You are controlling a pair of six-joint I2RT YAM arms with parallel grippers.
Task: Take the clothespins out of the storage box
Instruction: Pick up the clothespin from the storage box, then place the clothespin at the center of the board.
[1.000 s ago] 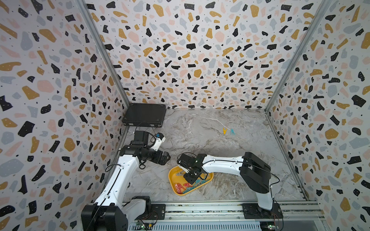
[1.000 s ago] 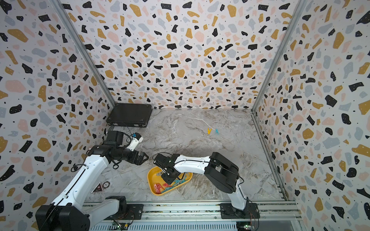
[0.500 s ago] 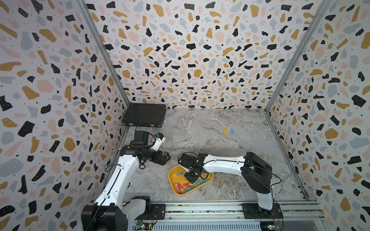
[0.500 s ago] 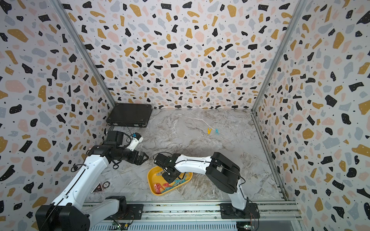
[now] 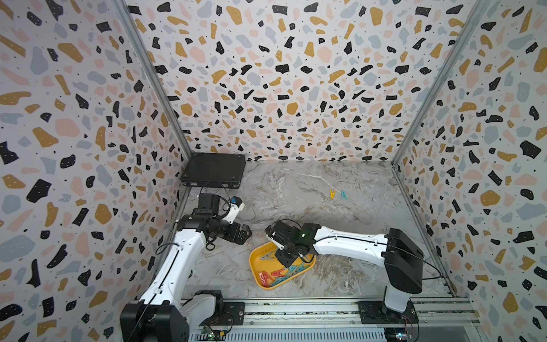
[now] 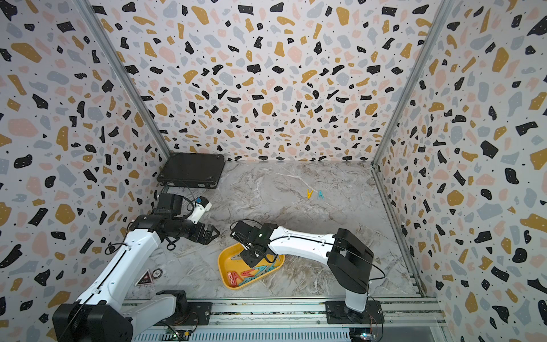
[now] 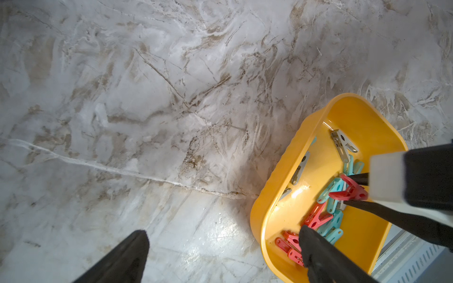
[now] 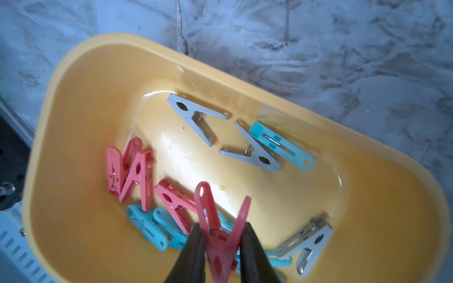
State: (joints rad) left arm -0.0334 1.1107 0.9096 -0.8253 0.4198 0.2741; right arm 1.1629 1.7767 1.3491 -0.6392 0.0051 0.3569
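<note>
Clothespins (image 8: 193,115) sit in storage box (image 8: 83,103); right gripper (image 8: 222,226) pinches a red clothespin (image 8: 219,250); left gripper (image 7: 223,232) spread wide, empty; warning sticker (image 6: 144,278) illegible.

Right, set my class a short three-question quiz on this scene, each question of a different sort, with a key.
1. True or false: the right gripper is shut on a red clothespin above the storage box.
2. How many clothespins lie on the table, well away from the box? A none; B two; C five.
3. Fill in the gap: the left gripper holds nothing and its jaws stand ____.

Key
1. True.
2. B: a yellow clothespin and a teal clothespin, side by side.
3. Open.
</note>
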